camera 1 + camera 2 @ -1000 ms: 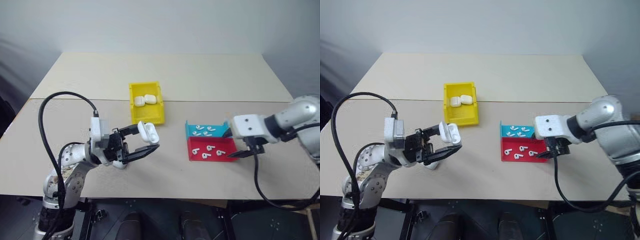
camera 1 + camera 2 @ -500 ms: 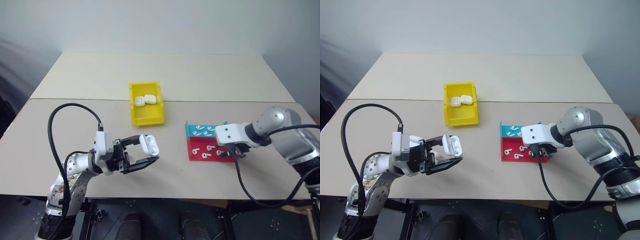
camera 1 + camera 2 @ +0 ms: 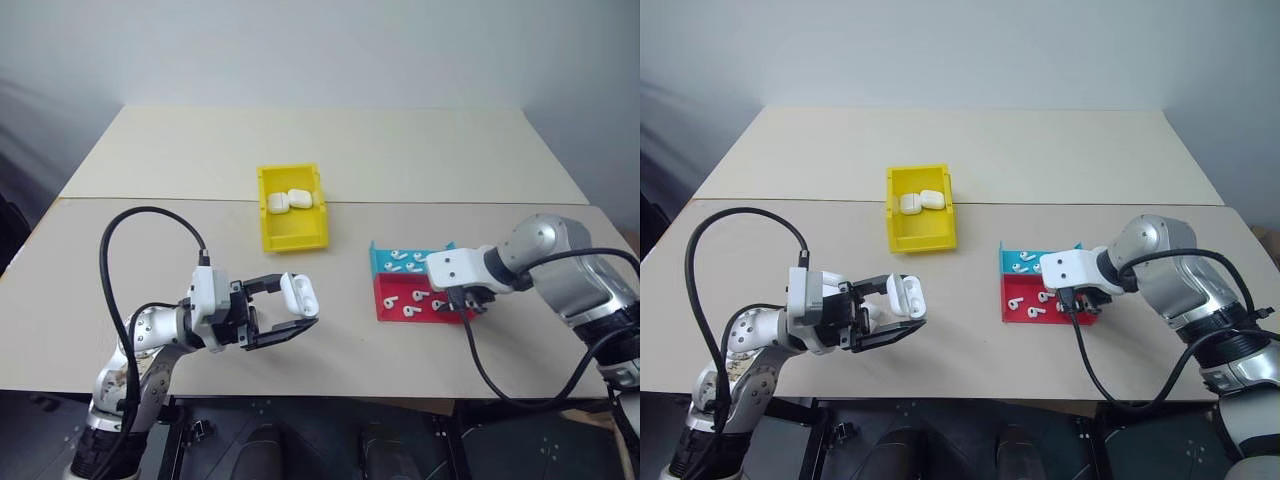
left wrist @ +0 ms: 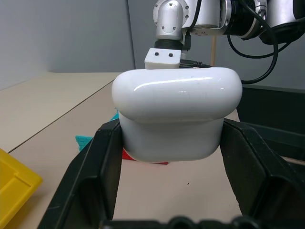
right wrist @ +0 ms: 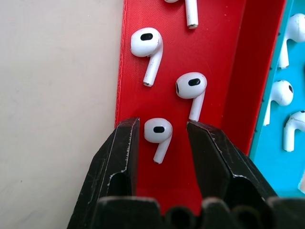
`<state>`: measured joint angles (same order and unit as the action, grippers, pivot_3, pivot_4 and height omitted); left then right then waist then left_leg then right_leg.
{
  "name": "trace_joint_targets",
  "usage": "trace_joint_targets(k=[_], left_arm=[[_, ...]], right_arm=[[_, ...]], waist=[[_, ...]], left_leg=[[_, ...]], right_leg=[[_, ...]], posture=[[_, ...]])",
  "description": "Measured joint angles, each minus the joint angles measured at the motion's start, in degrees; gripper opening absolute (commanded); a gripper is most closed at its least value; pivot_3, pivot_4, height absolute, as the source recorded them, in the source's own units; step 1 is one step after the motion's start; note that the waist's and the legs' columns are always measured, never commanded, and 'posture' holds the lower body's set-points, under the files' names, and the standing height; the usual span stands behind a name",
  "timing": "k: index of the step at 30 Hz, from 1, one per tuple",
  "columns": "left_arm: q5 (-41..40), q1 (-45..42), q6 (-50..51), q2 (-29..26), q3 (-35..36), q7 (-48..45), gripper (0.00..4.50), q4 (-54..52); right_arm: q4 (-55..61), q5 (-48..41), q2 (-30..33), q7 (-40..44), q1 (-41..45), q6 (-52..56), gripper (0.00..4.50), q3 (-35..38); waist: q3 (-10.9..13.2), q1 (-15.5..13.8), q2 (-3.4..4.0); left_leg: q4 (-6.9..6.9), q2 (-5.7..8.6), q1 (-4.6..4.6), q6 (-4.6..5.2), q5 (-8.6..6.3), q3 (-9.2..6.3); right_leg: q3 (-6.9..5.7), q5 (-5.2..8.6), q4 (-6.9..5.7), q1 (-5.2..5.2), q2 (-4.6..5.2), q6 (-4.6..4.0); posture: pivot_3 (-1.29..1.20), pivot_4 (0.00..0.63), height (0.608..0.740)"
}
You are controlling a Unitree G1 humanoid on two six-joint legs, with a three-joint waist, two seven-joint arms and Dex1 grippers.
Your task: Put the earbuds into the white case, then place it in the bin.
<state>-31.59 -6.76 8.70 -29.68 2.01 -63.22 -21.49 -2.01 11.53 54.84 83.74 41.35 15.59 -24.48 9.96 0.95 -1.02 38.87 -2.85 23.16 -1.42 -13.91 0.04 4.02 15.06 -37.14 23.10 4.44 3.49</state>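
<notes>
My left gripper (image 3: 298,301) is shut on a white case (image 3: 298,293), held well above the table at the front left; in the left wrist view the case (image 4: 176,114) sits between both fingers. Several earbuds lie in the red tray (image 3: 385,315) and the blue tray (image 3: 380,258). Pointing steeply down into the red tray, my right gripper (image 5: 162,126) is open. Its fingers straddle one earbud (image 5: 158,133) with a small gap on each side. The yellow bin (image 3: 295,232) stands at mid-table.
Two more white cases (image 3: 290,200) lie inside the yellow bin. The blue tray (image 5: 281,167) adjoins the red tray (image 5: 228,86) on its far side. Black cables trail from both wrists. The table's front edge is close in front of both trays.
My right gripper came in from the right and sank into the red tray, its jaws narrowing around one earbud. The left gripper still holds the case, in nearly the same place.
</notes>
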Motion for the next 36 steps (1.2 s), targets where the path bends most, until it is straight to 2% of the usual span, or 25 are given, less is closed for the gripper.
trace_joint_targets(k=[36], left_arm=[[-0.1, -1.4, 0.3, -1.8, -0.5, 1.0, 2.77, 0.0]], right_arm=[[-4.4, 3.3, -1.8, 0.2, 0.6, -5.2, 1.99, -0.9]], waist=[[0.0, 0.0, 0.0]], left_leg=[[-0.01, 0.0, -0.01, 0.0, 0.0, 0.0]], right_leg=[[-0.01, 0.0, 0.01, -0.01, 0.0, 0.0]], posture=[[0.0, 0.15, 0.74]])
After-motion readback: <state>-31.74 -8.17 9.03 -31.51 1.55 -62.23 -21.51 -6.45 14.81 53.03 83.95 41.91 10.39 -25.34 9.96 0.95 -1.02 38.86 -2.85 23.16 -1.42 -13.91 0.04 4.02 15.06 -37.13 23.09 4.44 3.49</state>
